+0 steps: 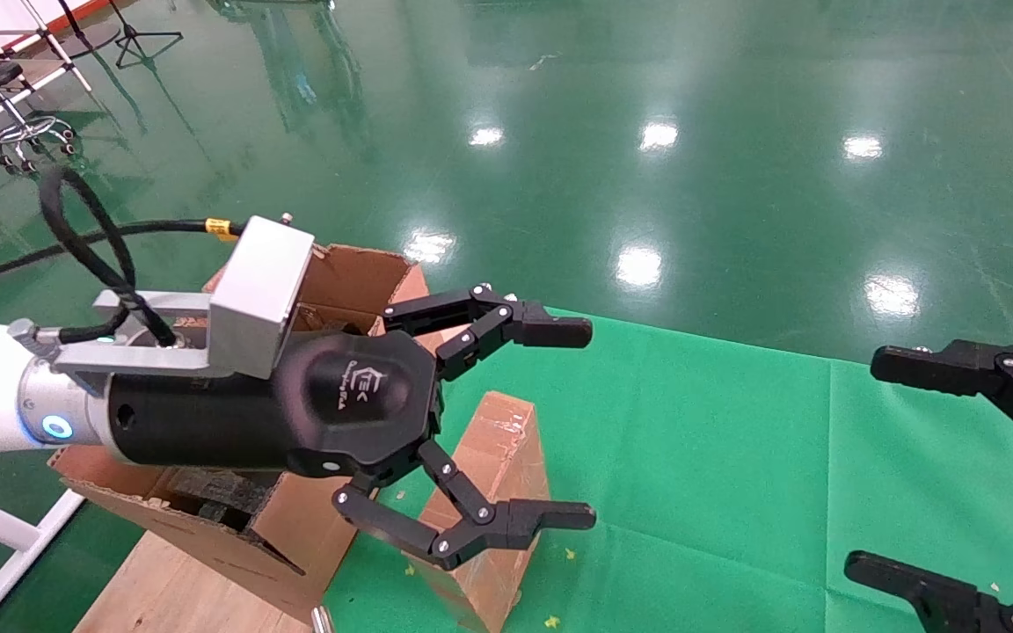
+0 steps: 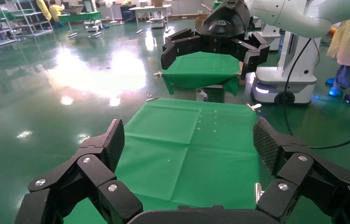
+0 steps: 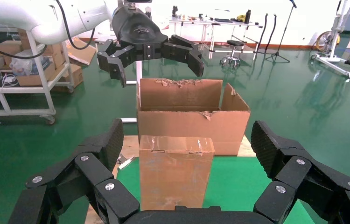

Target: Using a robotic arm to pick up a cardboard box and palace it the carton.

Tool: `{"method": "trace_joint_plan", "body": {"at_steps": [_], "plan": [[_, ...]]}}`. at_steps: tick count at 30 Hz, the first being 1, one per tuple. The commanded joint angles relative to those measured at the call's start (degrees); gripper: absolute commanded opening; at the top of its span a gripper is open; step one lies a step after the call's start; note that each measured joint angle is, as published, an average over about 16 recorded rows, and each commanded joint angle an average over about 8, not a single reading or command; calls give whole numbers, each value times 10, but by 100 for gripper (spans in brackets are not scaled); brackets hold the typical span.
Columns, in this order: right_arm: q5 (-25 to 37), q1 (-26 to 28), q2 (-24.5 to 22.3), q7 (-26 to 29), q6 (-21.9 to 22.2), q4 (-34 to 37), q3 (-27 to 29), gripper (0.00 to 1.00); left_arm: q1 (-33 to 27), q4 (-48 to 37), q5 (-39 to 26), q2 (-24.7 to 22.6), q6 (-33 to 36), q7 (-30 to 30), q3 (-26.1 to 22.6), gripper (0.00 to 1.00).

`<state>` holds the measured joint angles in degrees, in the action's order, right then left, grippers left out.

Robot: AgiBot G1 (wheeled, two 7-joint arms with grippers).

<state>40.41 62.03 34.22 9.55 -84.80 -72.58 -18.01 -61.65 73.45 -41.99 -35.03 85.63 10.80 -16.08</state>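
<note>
The taped cardboard box stands upright on the table, just beside the carton. The left gripper hovers above the box with fingers spread wide and empty; the right gripper waits well apart from the box, also spread and empty. The likely risk: the box is tall and its tape glossy, so an off-centre squeeze could tip it or let it slip. The carton's ragged flaps could snag it. A green cloth covers the table; around it lies a glossy green floor.

I work in a robotics lab hall: glossy green floor, metal shelving racks, another wheeled robot base.
</note>
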Motion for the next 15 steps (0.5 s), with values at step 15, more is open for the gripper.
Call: {"method": "trace_joint_plan", "body": {"at_steps": [15], "plan": [[0, 0, 0, 0, 0, 0, 0, 68, -1, 1, -8, 4, -1, 1, -2, 100]]}}
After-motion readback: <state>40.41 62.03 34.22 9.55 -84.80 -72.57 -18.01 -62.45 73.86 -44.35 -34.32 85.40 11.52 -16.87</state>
